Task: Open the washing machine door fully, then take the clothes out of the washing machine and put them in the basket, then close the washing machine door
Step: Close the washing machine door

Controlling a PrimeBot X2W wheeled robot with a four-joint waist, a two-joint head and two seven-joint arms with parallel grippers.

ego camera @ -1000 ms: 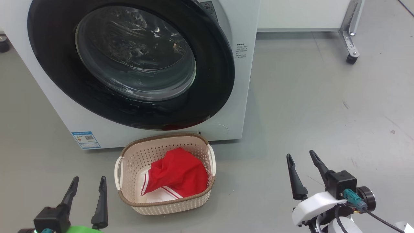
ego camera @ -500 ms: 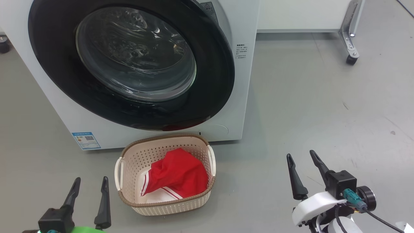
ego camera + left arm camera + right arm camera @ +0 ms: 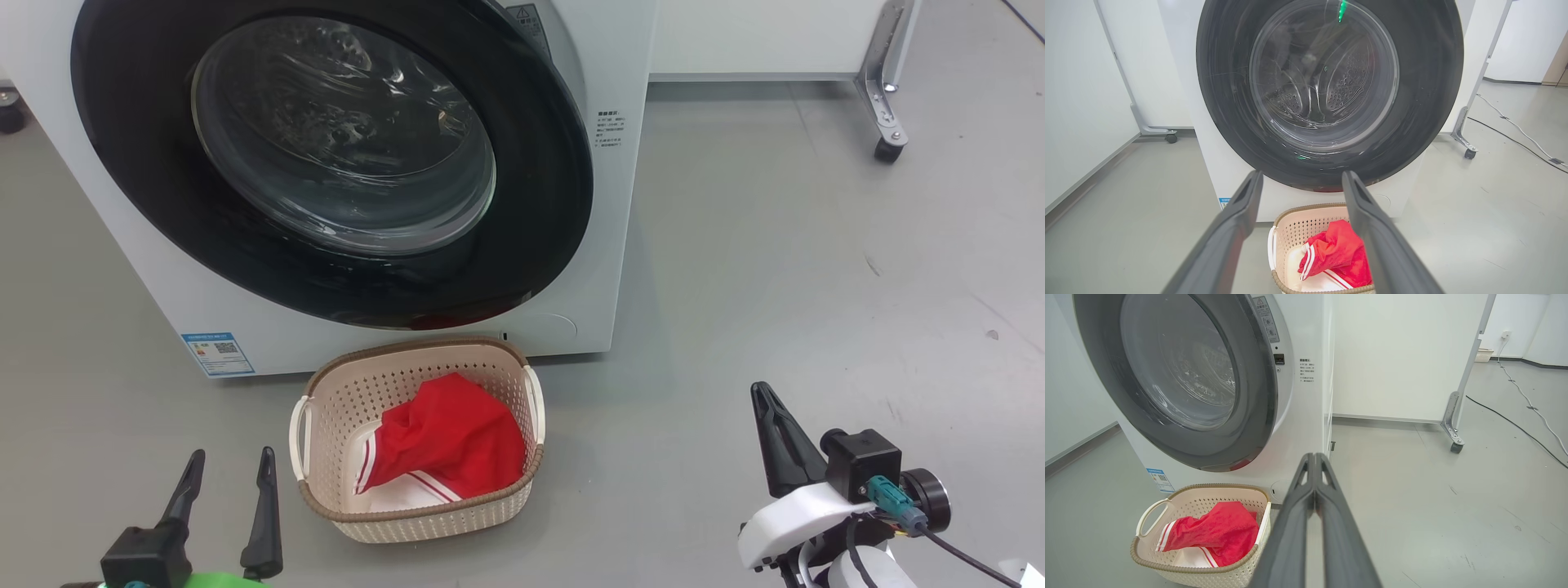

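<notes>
Head view, lower centre: one basket holding the clothes, one red garment, under one washing machine door. Lower left, left gripper released; lower right, right gripper clenched, empty. Left wrist view: drum through the door; right wrist view: two cables

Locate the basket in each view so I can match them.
Head view: basket at bottom centre, below the washing machine door.
Left wrist view: basket at the bottom edge, centre, cut off.
Right wrist view: basket at lower left.
Shared landmark: the red clothes inside it.
</notes>
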